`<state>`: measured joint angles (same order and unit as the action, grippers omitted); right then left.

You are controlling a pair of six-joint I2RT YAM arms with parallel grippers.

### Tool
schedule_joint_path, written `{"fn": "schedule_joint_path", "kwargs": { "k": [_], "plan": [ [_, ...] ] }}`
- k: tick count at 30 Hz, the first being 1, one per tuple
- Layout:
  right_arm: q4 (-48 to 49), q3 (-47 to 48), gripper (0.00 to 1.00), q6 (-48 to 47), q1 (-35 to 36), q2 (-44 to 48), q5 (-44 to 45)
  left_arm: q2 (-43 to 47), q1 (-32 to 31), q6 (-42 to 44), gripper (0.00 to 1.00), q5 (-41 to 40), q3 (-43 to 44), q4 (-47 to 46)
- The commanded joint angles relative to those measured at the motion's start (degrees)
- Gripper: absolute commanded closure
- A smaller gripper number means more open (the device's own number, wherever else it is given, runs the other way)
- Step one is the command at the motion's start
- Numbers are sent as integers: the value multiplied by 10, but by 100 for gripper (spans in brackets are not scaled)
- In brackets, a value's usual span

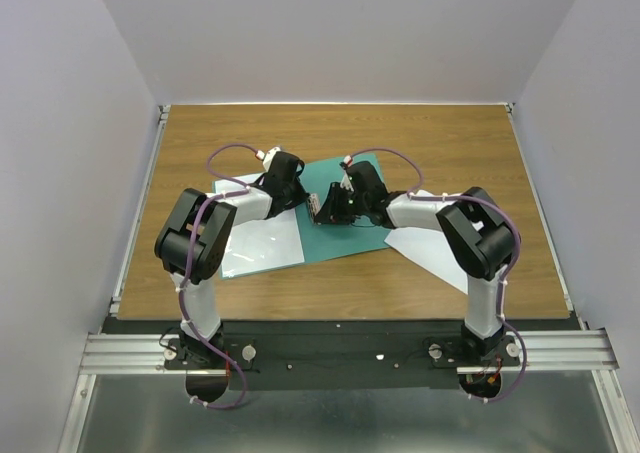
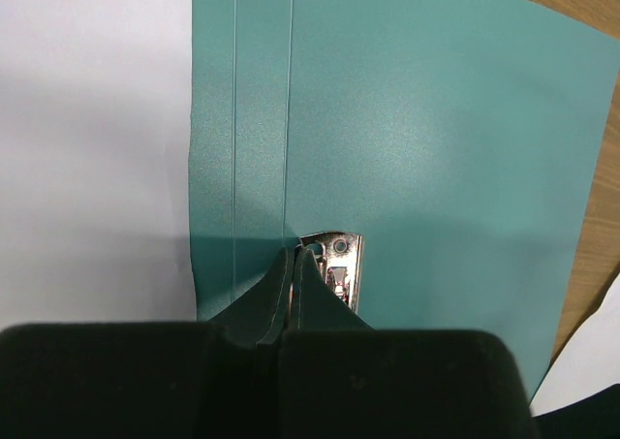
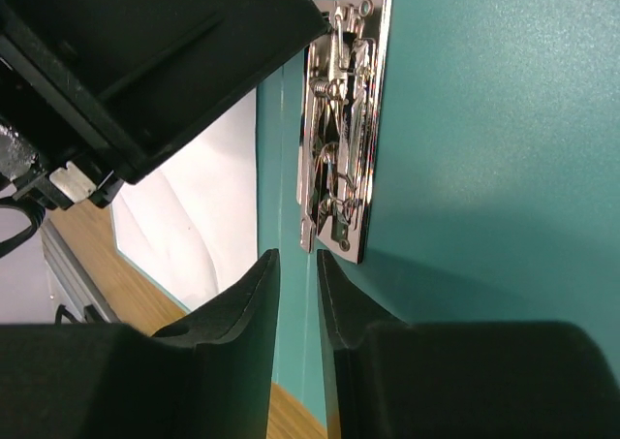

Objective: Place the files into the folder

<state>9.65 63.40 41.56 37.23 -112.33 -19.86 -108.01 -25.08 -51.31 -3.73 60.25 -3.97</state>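
Observation:
The teal-green folder (image 1: 345,235) lies open and flat mid-table, its metal clip (image 3: 344,139) at the spine. One white file (image 1: 260,243) covers its left half, a thin teal edge showing past it. Another white file (image 1: 425,248) lies on the wood to the right, partly under my right arm. My left gripper (image 2: 295,255) is shut, its tips touching one end of the clip (image 2: 339,265), nothing visible between them. My right gripper (image 3: 295,255) is at the clip's other end, its jaws a narrow gap apart with only folder showing between.
The wooden table (image 1: 450,143) is walled in by white panels on three sides, with a metal rail (image 1: 130,223) along its left edge. Both wrists crowd together over the folder's spine, and the left gripper's fingers (image 3: 145,80) loom in the right wrist view.

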Motion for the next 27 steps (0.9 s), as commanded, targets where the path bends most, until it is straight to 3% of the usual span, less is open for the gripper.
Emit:
{"fn": "schedule_joint_path", "kwargs": {
  "k": [1, 22, 27],
  "plan": [
    [-13, 23, 71, 12, 8, -23, 20, -5, 4, 5, 100, 6, -21, 70],
    [-14, 38, 82, 28, 9, -61, 5, -12, 4, 9, 100, 6, -22, 65],
    [-17, 30, 99, 32, 9, -64, 13, -19, 4, 13, 100, 5, -21, 63]
  ]
}}
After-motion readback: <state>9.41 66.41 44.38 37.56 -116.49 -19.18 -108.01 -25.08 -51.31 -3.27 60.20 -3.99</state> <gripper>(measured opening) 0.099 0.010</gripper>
